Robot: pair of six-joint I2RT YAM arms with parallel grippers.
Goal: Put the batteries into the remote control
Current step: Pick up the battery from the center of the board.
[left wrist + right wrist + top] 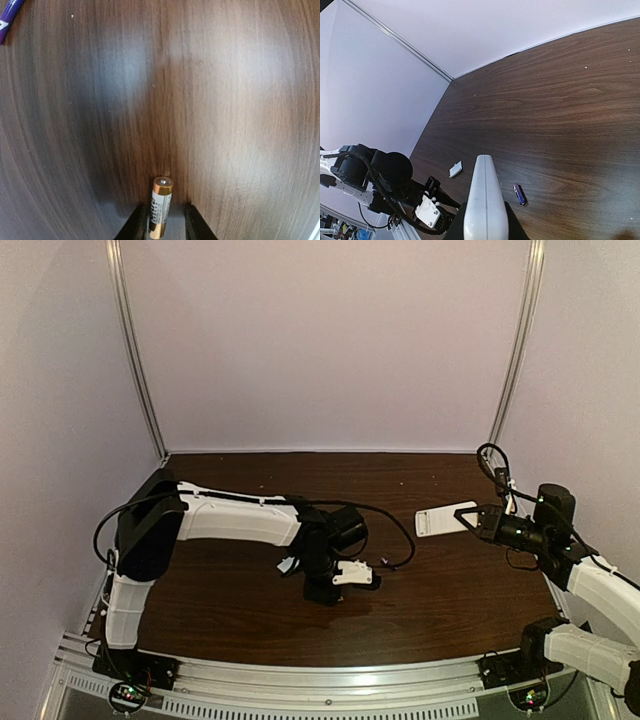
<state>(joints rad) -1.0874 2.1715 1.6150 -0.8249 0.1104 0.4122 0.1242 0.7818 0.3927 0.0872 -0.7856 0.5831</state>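
A gold-brown battery (pixel 161 207) sits between the black fingers of my left gripper (pixel 165 225), which points down at the table near the middle (pixel 338 588). The battery rests against the left finger (pixel 134 226), and a gap shows beside the right one. The dark blue-purple battery (pixel 519 194) lies flat on the wood, at the top left edge of the left wrist view (pixel 9 17). My right gripper (pixel 485 222) is shut on the white remote control (pixel 485 200), holding it edge-on above the table at the right (pixel 443 521).
The table is dark wood (pixel 250 610). A small white flat piece (pixel 455 169) lies on it near the left arm. A black cable (pixel 395 540) loops beside the left wrist. White walls close in the back and sides.
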